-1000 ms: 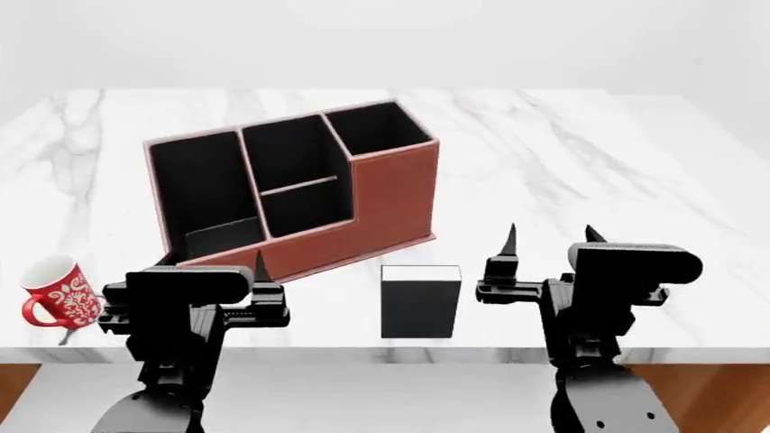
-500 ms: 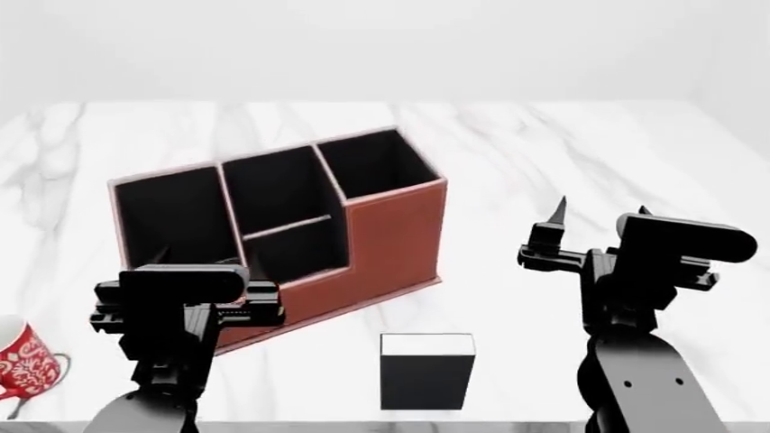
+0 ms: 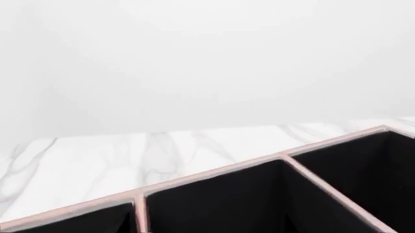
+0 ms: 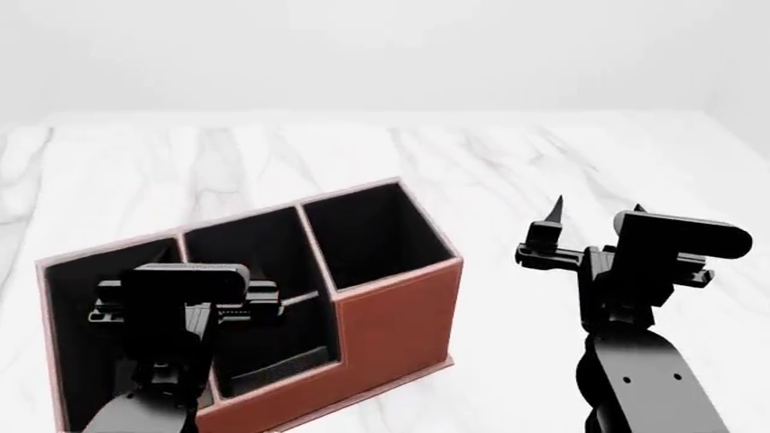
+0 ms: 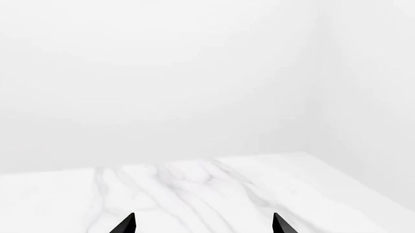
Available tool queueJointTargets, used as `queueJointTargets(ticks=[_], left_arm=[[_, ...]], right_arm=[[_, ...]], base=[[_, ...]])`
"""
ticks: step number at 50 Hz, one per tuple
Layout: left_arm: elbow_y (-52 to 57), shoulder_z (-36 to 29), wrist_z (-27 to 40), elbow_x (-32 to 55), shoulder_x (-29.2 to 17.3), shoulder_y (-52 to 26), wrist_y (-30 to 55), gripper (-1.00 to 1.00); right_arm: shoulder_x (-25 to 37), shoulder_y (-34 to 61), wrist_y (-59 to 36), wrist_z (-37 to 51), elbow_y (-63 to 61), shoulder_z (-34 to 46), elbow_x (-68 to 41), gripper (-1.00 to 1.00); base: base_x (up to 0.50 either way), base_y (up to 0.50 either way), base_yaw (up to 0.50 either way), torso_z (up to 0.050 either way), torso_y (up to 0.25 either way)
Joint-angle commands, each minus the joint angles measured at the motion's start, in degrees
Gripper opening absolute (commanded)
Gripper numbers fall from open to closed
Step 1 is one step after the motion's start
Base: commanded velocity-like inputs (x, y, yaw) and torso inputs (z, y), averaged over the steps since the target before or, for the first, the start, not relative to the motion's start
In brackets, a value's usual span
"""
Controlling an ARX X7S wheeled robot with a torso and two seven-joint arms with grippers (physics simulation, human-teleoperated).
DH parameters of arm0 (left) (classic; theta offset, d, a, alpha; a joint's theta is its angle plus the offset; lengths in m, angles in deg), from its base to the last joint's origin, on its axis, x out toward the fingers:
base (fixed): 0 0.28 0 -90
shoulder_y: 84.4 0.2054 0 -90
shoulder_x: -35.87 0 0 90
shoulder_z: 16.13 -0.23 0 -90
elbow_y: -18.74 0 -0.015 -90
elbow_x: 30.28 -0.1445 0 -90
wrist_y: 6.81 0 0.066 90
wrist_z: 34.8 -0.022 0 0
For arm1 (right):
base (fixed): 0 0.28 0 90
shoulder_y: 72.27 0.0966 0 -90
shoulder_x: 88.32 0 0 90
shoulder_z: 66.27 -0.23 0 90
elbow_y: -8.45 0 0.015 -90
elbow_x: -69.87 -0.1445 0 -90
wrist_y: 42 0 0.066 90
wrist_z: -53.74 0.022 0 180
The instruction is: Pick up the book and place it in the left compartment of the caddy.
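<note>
Nothing of the task looks done yet: the thick black book with white page edges is in none of the current views, so where it sits cannot be told, and neither arm holds it.

The reddish-brown leather-like caddy (image 4: 398,316) with black interior stands on the white marbled tabletop (image 4: 542,162) at about 7 o'clock in the head view. Its long left compartment (image 4: 85,343) lies at roughly 8 o'clock, apparently empty, though the left arm covers part of it and the frame's lower edge cuts it off.

The right gripper (image 4: 596,212) hovers above bare tabletop at about 4 o'clock, its two pointed fingers (image 5: 126,224) spread well apart with nothing between them. The left gripper (image 4: 180,289) hangs over the caddy; its fingers are hidden behind its own body, and its wrist view shows only compartment rims, so I cannot tell how far they are open.

Finding, grasping, carrying and placing the book all remain.
</note>
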Motion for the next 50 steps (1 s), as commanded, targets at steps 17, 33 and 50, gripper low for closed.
queueJointTargets(ticks=[17, 33, 50], left_arm=[[0.52, -0.46, 0.68, 0.84, -0.52, -0.41, 0.8, 1.0], [3.54, -0.06, -0.37, 5.0, -2.06, -4.96, 10.79, 1.0], [9.71, 4.44, -25.15, 44.99, -11.88, -36.49, 49.27, 1.0]], right_arm=[[0.32, 0.55, -0.1, 1.21, 0.43, 0.97, 0.08, 1.0], [0.64, 0.44, 0.39, 1.11, 0.22, 1.15, -0.57, 1.0], [1.29, 1.28, 0.34, 1.24, 1.77, 2.22, -0.23, 1.0]], base=[[-0.01, 0.0, 0.0, 0.0, 0.001], [-0.04, 0.0, 0.0, 0.0, 0.0], [0.0, 0.0, 0.0, 0.0, 0.0]])
